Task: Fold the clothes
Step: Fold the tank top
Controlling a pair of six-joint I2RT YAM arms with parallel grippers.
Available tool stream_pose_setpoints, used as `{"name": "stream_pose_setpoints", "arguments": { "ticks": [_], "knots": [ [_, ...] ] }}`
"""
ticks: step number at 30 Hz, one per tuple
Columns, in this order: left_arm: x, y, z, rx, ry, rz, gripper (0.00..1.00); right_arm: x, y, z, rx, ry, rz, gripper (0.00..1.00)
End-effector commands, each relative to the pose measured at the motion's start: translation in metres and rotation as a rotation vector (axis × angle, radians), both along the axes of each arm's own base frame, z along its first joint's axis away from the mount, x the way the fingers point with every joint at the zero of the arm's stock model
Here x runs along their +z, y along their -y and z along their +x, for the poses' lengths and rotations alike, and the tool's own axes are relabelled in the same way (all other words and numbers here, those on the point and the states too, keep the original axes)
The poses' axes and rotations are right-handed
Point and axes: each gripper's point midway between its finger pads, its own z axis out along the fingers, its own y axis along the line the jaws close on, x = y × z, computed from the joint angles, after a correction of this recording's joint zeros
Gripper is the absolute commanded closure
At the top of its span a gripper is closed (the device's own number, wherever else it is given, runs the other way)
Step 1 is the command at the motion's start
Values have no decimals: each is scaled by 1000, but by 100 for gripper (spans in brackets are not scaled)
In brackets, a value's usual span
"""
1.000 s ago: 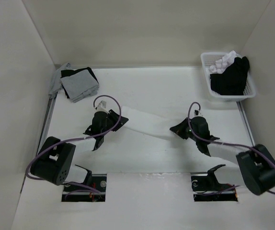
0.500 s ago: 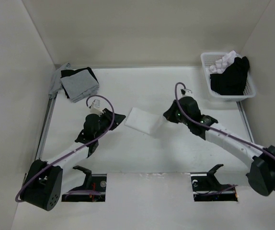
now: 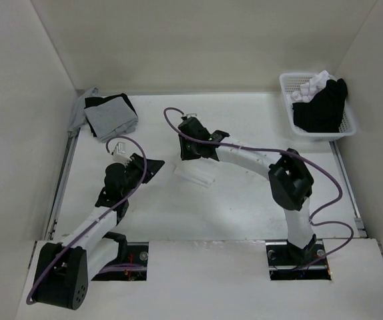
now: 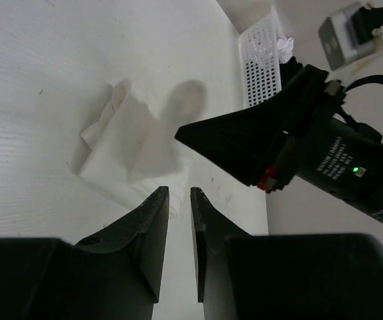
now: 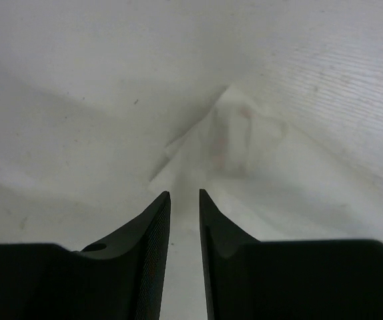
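The thin white fabric garment (image 3: 195,173) lies as a small crumpled fold on the white table (image 3: 245,213), left of centre. A second ago it stretched as a long band between both arms, and half a second ago it was a larger, flatter rectangle at about the same spot. The right pincer (image 3: 193,159) has swung across from the right side and hangs just over the garment's far edge, its arm reaching long and low from a raised elbow. Its jaws stand a narrow gap apart with nothing in them, cloth just ahead of the tips. The left pincer (image 3: 153,167) has drawn back toward the near left and points at the garment from just beside it, jaws likewise slightly parted and empty. Bare table lies on the near side and to the right. The stacked grey and black garments (image 3: 108,117) sit in the far-left corner, the white plastic basket (image 3: 287,97) in the far-right one — both well apart from the fold
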Motion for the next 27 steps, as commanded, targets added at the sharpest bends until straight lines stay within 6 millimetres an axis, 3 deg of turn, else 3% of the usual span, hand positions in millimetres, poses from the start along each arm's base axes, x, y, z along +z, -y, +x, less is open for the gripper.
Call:
{"name": "stream_pose_setpoints", "arguments": {
  "ticks": [1,4,8,11,13,16,19,22,27],
  "knots": [
    [12,-3,-3,-8,41,-29,81,21,-20,-1,37,30,7,67],
    [13,-6,0,7,40,-29,81,37,-31,-6,57,67,61,60],
    [19,14,4,-38,44,-26,81,53,-10,-14,9,117,168,60],
    [21,42,8,-78,56,-10,81,42,12,-13,-18,97,236,79],
    [20,59,13,-95,58,3,81,30,15,-11,-2,64,282,89],
    [10,78,26,-105,47,9,81,15,8,0,36,34,361,94],
    [-7,83,43,-70,21,17,81,3,6,16,27,18,405,95],
    [-40,78,60,-29,-54,41,82,-5,3,32,6,15,448,96],
    [-87,65,66,11,-174,48,84,-23,-8,45,-7,-42,506,96]
  ]
}}
